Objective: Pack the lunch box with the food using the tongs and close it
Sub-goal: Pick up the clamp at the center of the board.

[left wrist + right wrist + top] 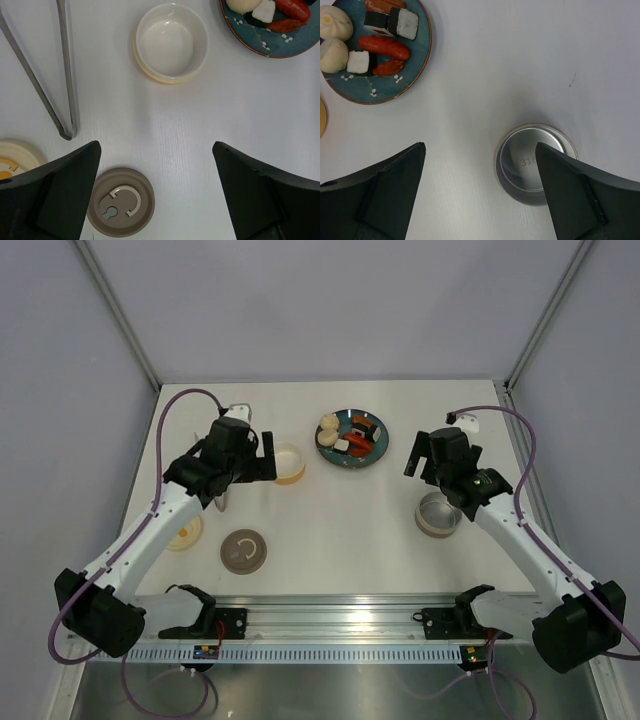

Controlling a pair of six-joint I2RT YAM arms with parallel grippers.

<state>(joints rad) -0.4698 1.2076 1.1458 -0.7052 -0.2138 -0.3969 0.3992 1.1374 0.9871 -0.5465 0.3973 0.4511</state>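
Hovering with the left gripper (155,150) spread to its widest and pinching nothing; hanging the right gripper (480,147) just as open, just as empty. Finding the slim silver-grey metal tongs (69,80) lying flat on the white table (165,120), up and to the left of the left fingers in the wrist view, with the joined tip nearest the left finger but apart from it and both thin legs fanning away.

Judging the step in hand as fetching those tongs, with nothing packed yet. Doing it well probably meaning:
- sliding left until straddling both legs
- turning the wrist to cross them squarely
- dropping the fingertips right to the tabletop, given thin metal lying flat and offering little to catch
- squeezing only partway, leaving spring for pinching later
- avoiding the joined tip, useless for squeezing

Noting the food sitting on the round teal plate (395,80): round cream buns (332,22), red-orange sausages (384,47), white-and-black sushi bits (402,22). Seeing the empty round cream bowl (171,45) near that plate, and the round steel cup (525,150) below the right gripper, partly hidden by one finger. Taking both as likely lunch box parts. Watching the round brown lid (121,202) with its curved handle and a cream disc (12,157), both near the tongs' tip: risking a nudge during the sideways move.
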